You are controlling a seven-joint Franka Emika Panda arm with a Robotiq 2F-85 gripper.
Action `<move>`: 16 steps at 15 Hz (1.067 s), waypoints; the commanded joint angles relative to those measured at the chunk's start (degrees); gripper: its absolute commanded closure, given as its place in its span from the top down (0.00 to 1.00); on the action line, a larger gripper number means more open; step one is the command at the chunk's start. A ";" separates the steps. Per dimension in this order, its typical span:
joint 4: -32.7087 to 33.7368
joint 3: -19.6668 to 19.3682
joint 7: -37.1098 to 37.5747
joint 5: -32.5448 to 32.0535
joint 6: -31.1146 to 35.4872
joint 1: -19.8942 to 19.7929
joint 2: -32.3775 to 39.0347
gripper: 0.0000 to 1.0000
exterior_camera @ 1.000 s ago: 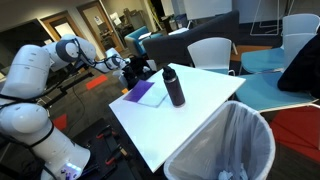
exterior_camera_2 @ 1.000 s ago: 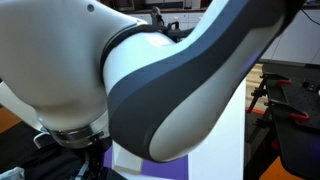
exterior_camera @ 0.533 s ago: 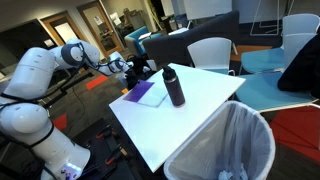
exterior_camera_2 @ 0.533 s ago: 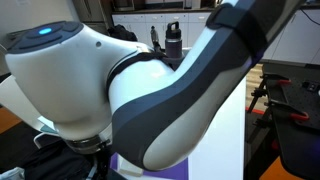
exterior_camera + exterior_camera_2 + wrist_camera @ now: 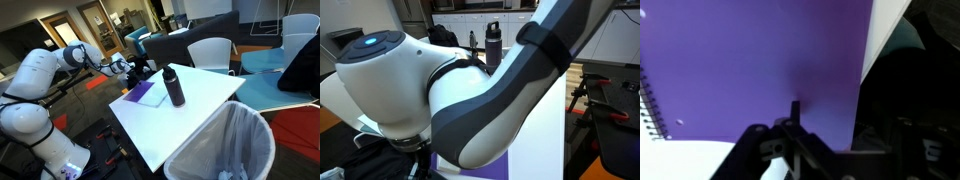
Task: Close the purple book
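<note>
The purple book (image 5: 135, 95) lies open and flat on the white table (image 5: 200, 110), along the back left edge and towards the corner on that side. Its purple cover is spread outwards at the edge, and a pale page (image 5: 152, 98) faces up beside it. A dark bottle (image 5: 174, 86) stands upright just beside the page, further in towards the table's middle. In an exterior view the arm's body blocks much of the view, but the bottle (image 5: 493, 45), part of the purple cover and some of the table still show.

The gripper (image 5: 129, 70) hangs over that same table edge, above the book's far end. In the wrist view it looks straight down on the cover (image 5: 760, 70), which fills most of the picture. The spiral binding (image 5: 650, 100) is at the left and a strip of white page (image 5: 680, 160) at the bottom left. The gripper (image 5: 790, 150) shows only as dark shapes at the bottom of that view, but its jaws are apart; I cannot tell whether it touches the cover.

By my reading the task is at its start — nothing is closed yet. The arm seems lined up over the cover. What is left is catching the cover's free edge, lifting it and folding it over the binding onto the page, without knocking the bottle.
</note>
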 commanded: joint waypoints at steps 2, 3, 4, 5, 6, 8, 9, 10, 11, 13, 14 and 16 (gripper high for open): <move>1.94 -1.98 0.19 1.07 -1.40 1.49 0.79 0.34; 1.93 -2.20 0.28 1.05 -1.40 1.66 0.77 0.27; 1.88 -2.36 0.37 1.03 -1.37 1.81 0.74 0.18; 1.86 -2.42 0.41 1.03 -1.32 1.91 0.71 0.12; 1.79 -2.52 0.56 0.99 -1.27 2.10 0.62 0.03; 1.12 -2.77 1.08 0.93 -0.93 2.56 -0.22 0.00; 0.24 -2.13 2.07 -0.15 -0.56 2.18 -1.09 0.00; -0.43 -2.22 2.55 -0.20 -0.24 2.39 -1.99 0.00; -1.46 -2.16 3.13 -0.17 -0.14 2.52 -3.36 0.00; -4.23 -2.44 4.85 -0.27 -0.35 2.88 -7.10 0.00; -5.29 -2.45 5.63 -0.17 -0.87 2.81 -8.87 0.00; -8.38 -2.46 6.69 0.09 -0.17 2.08 -12.87 0.00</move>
